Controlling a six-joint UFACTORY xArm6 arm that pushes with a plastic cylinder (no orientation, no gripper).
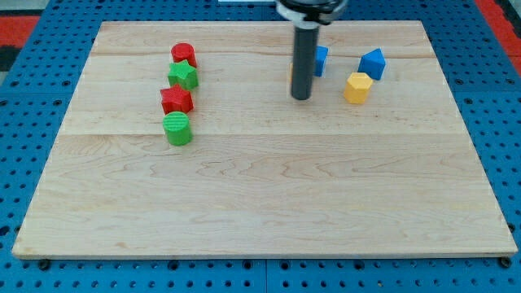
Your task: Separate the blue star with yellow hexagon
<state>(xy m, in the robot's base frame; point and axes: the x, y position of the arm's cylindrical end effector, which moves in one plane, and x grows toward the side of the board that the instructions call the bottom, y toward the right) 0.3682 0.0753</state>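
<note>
My tip [301, 98] rests on the board in the upper middle of the view. A blue block [322, 60] sits just behind the rod on its right and is partly hidden, so I cannot make out its shape. The yellow hexagon [357, 87] lies to the right of the tip, about a block's width away. A second blue block [372, 63], with a pointed top, sits right next to the hexagon at its upper right, close to touching. I cannot see a star in either of the two blue blocks.
A column of blocks stands at the upper left: a red round block [183, 54], a green star [184, 76], a red star [176, 100] and a green cylinder [177, 129]. The wooden board [260, 203] sits on a blue pegboard.
</note>
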